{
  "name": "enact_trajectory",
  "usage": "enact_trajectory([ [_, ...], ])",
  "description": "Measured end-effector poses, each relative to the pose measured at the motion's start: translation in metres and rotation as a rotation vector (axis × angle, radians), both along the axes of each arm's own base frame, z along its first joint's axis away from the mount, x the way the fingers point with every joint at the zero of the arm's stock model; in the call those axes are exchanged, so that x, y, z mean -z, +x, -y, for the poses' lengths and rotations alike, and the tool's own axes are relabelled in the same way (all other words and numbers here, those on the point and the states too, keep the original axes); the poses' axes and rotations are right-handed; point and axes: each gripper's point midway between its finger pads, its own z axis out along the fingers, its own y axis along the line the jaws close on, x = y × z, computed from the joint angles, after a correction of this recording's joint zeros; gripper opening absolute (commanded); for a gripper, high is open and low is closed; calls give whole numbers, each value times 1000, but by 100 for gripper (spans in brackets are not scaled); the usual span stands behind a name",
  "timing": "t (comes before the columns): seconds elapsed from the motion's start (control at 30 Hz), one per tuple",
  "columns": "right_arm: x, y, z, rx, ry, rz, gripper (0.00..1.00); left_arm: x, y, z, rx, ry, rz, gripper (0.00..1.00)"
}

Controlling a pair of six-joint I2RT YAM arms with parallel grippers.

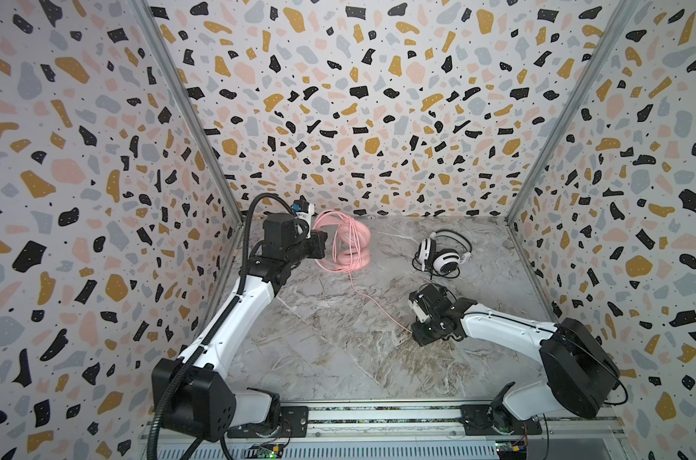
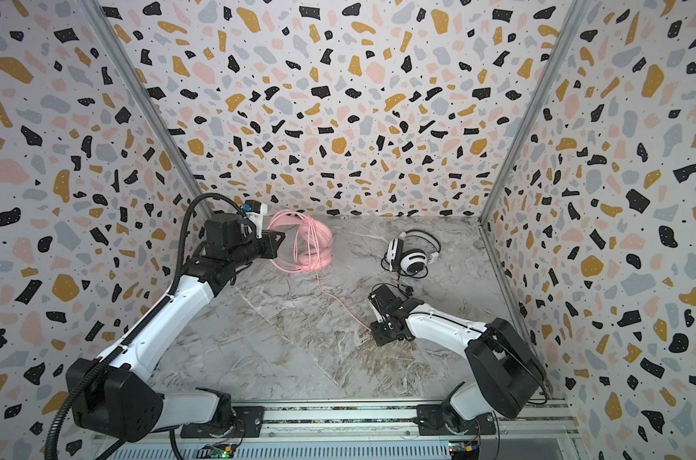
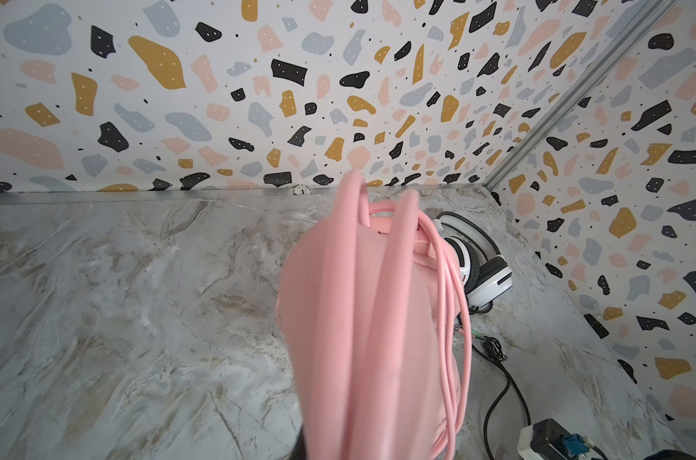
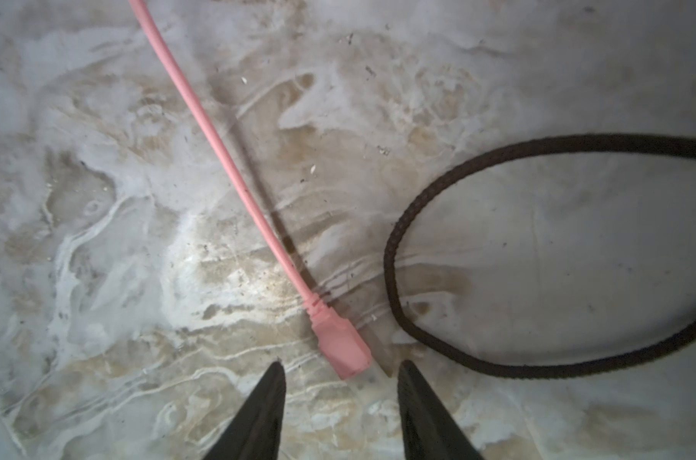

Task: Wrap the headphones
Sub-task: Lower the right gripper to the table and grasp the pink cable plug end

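The pink headphones (image 1: 354, 245) (image 2: 316, 245) stand raised at the back left, their cord looped around them. My left gripper (image 1: 319, 238) (image 2: 279, 239) is shut on their headband, which fills the left wrist view (image 3: 362, 318) and hides the jaws. The pink cord's loose tail (image 1: 378, 306) runs over the table to its plug (image 4: 340, 346). That plug lies on the table just ahead of my open right gripper (image 4: 341, 368) (image 1: 418, 333), which touches nothing. The white headphones (image 1: 442, 255) (image 2: 412, 255) (image 3: 485, 275) lie at the back right, and their black cord (image 4: 390, 255) loops beside the plug.
The marble table (image 1: 338, 358) is boxed in by terrazzo-patterned walls (image 1: 378, 119) on three sides. A metal rail (image 1: 378, 418) carrying both arm bases runs along the front edge.
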Motion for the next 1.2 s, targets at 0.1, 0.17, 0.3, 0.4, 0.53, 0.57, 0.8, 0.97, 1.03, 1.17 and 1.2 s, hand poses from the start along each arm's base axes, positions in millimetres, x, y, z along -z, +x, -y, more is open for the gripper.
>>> enact_trajectory([
  [0.1,4,-1,1,-7,-11,-9,48,1,0,0,0,0,-2,0],
  [0.17,6,-2,1,-10,-18,-16,48,0,0,0,0,0,-1,0],
  [0.3,14,-4,2,-23,-40,-36,48,0,0,1,3,-3,2,0],
  [0.4,15,-2,-2,-39,-44,-30,38,0,0,1,4,-6,0,0],
  [0.53,16,0,-10,-65,-56,-18,13,0,-1,1,6,-6,-1,0],
  [0.57,15,0,-12,-72,-58,-14,9,0,-1,1,5,-6,-2,0],
  [0.8,13,-3,-15,-92,-59,-4,4,1,0,0,-3,-3,-2,0],
  [0.97,-12,-3,-19,-102,-12,52,4,1,5,-10,-72,6,-2,0],
  [1.03,-30,-3,-22,-106,20,99,4,-1,10,-18,-121,7,7,0],
  [1.17,-65,-2,-29,-118,70,194,4,-8,23,-34,-231,7,48,0],
  [1.2,-75,-2,-31,-124,81,225,5,-10,28,-38,-260,7,59,0],
])
